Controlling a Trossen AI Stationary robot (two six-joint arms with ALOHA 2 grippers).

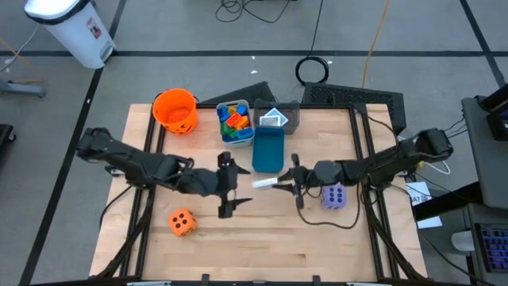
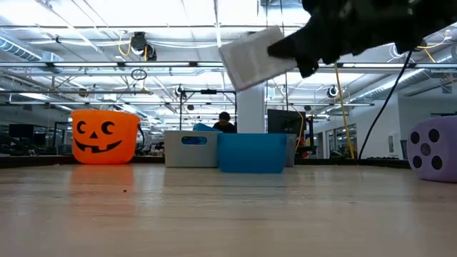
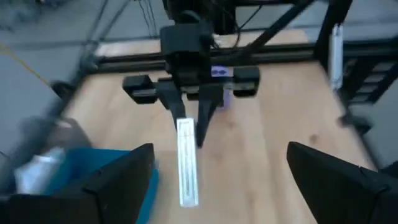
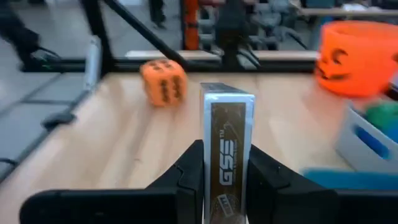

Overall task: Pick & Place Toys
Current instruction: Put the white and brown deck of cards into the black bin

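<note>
A flat card [image 1: 264, 183] with a brown printed face hangs above the table's middle, with my right gripper [image 1: 279, 182] shut on it. In the low view the card [image 2: 250, 57] shows white and tilted, high above the tabletop. My left gripper [image 1: 226, 187] stands open just left of the card's free end, and its fingers [image 3: 124, 180] are wide apart and touch nothing. An orange dotted die [image 1: 182, 222] rests on the table near the front left. A purple die [image 1: 333, 196] sits under my right arm. My right gripper pinches the card's two flat faces [image 4: 227, 180] between its two fingers [image 4: 189, 174]. The fingers come level from the table's right side. The card stands on edge, sticks out past the fingertips toward my left gripper, and is lifted clear of the table.
At the back stand an orange pumpkin-face bucket [image 1: 175, 110], a bin [image 1: 236, 123] with coloured blocks, a blue bin [image 1: 268, 149] and a grey bin [image 1: 278, 117] with cards. The front half of the table shows bare wood around the orange die.
</note>
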